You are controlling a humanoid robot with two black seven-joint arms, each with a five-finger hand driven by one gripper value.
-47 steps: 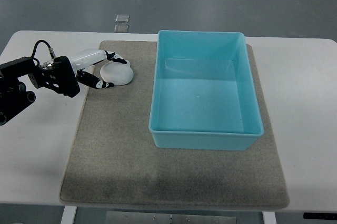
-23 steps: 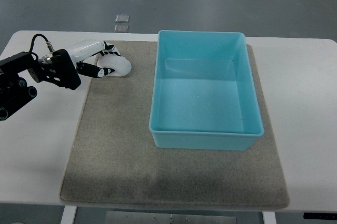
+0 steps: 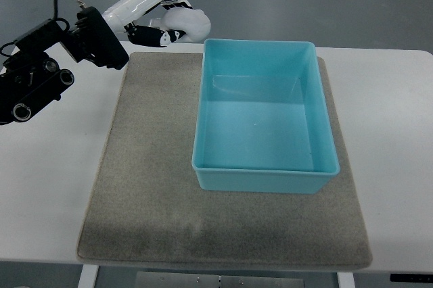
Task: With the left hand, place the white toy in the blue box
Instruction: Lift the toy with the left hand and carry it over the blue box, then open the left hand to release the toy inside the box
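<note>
Top view: the left hand (image 3: 157,16) grasps the white toy (image 3: 187,24), fingers curled around it, raised beyond the worktop's far edge, just left of the blue box's (image 3: 262,177) far-left corner. The box sits empty on a grey mat (image 3: 145,193) covering the white worktop (image 3: 399,132). Nothing lies between toy and box.
</note>
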